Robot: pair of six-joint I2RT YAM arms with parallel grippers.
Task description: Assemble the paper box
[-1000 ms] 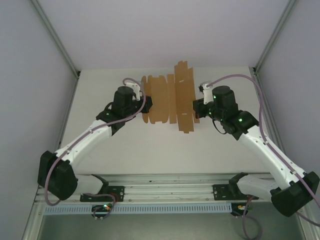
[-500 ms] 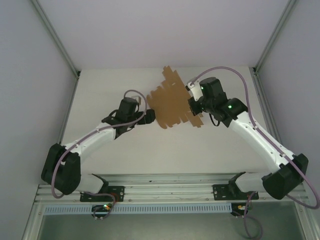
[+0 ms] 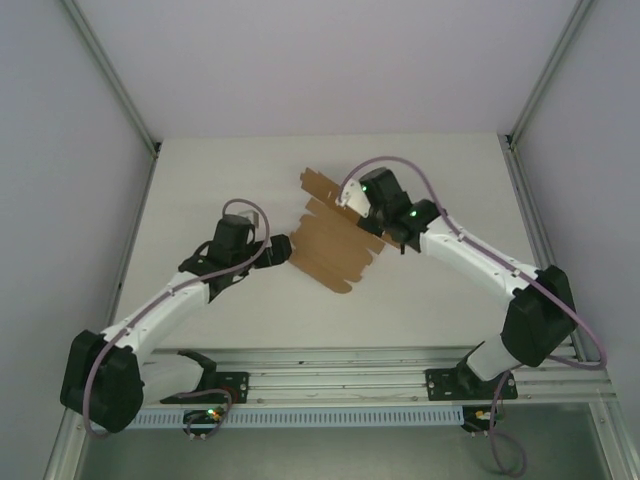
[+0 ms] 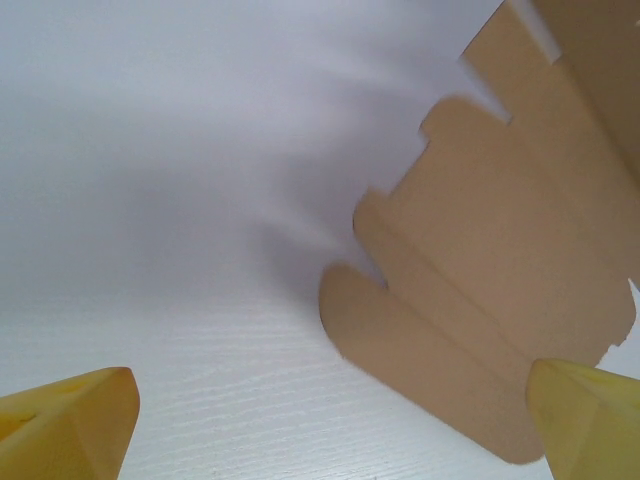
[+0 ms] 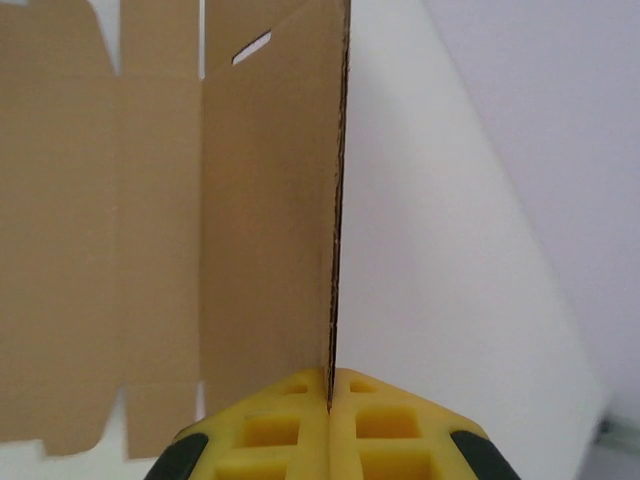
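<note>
Here, the paper box (image 3: 330,245) is lying as an unfolded die-cut sheet near the middle of the white table (image 3: 200,180), between the two arms. Its left edge is showing rounded tabs and notches. The sheet is plain brown cardboard, thin and matte, with parallel creases and a small slot. The left gripper (image 3: 283,250) is sitting just left of it, yellow fingers (image 4: 70,425) spread wide, holding nothing. The right gripper (image 3: 352,205) is pinching a flap on the sheet's far right, its yellow pads (image 5: 290,430) pressing together on the flap's thin edge.
</note>
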